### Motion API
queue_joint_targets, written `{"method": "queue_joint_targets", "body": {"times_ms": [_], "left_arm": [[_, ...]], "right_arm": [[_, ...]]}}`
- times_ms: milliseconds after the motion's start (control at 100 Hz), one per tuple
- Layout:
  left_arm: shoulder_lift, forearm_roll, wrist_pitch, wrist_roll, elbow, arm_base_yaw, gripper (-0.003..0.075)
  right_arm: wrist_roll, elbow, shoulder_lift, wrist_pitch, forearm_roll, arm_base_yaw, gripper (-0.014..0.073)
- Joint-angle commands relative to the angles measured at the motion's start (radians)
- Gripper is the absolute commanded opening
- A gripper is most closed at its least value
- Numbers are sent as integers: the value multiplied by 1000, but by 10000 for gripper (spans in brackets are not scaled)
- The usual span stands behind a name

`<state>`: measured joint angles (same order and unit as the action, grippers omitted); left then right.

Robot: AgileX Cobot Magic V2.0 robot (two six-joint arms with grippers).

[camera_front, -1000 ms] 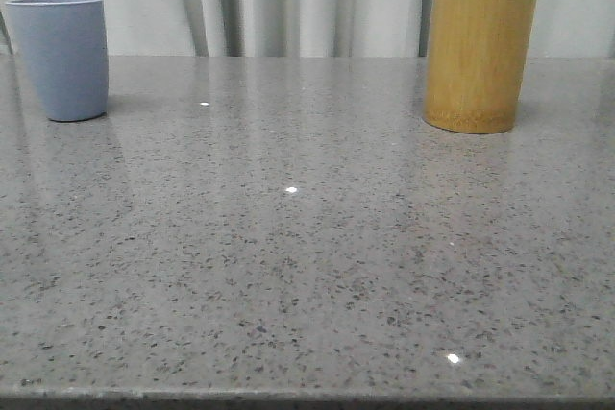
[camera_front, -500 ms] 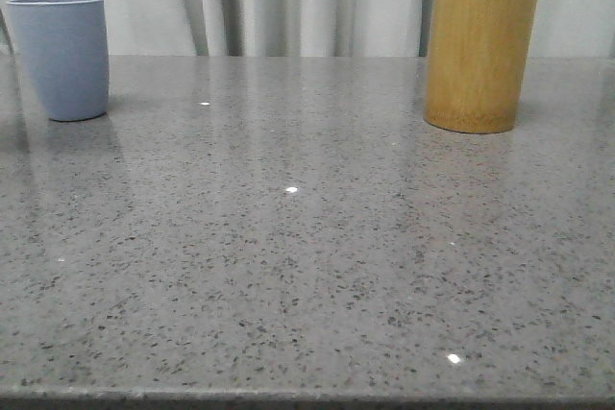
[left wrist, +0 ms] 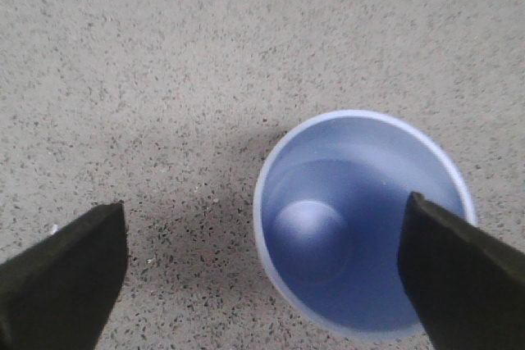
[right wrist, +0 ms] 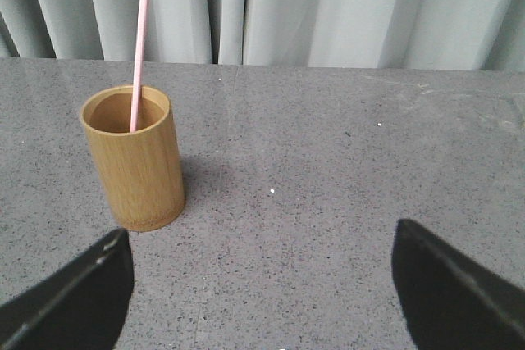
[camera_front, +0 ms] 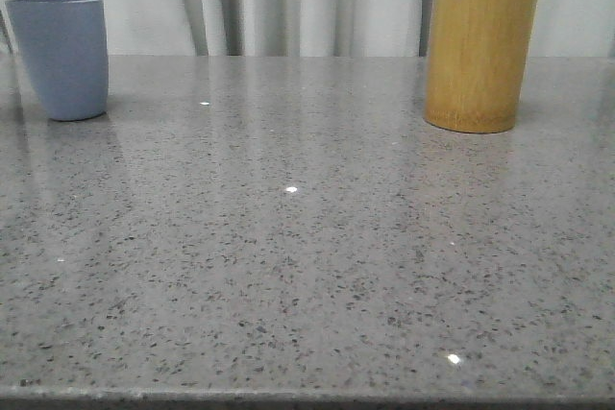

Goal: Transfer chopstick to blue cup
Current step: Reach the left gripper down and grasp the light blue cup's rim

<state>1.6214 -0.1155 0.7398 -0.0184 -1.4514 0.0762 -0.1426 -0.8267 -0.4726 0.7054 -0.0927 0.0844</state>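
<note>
Chopstick (right wrist: 137,59) upright in bamboo holder (right wrist: 133,157); blue cup (left wrist: 361,223) empty under left hand (left wrist: 262,272); both hands spread apart, right hand (right wrist: 262,284) holding nothing.

Even bright light; glare specks on table (camera_front: 288,237); sharp focus.

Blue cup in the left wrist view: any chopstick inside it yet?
No, the blue cup shows only its bare inner base, with nothing standing or lying inside.

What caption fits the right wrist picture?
One pink chopstick stands in the bamboo holder; the right hand is open.
</note>
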Motion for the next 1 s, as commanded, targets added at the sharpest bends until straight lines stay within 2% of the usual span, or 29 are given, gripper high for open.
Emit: {"method": "queue_joint_targets", "body": {"times_ms": [0, 210, 330, 450, 630, 830, 990], "left_arm": [[-9, -6, -77, -3, -37, -1, 607], [35, -10, -74, -3, -37, -1, 563], [39, -14, -74, -3, -37, -1, 489], [41, -17, -74, -3, -37, -1, 335], [41, -36, -78, -3, -39, -1, -22], [39, -101, 41, 3, -135, 11, -19], [39, -99, 146, 37, -240, 102, -19]], "right_arm": [[5, -32, -14, -76, -10, -6, 634], [5, -32, -14, -76, -10, -6, 634], [5, -32, -14, -76, -10, -6, 634], [5, -32, -14, -76, -10, -6, 634], [5, -32, -14, -76, -10, -6, 634], [5, -32, -14, -76, -10, -6, 634], [5, -32, -14, -76, -10, -6, 634]]}}
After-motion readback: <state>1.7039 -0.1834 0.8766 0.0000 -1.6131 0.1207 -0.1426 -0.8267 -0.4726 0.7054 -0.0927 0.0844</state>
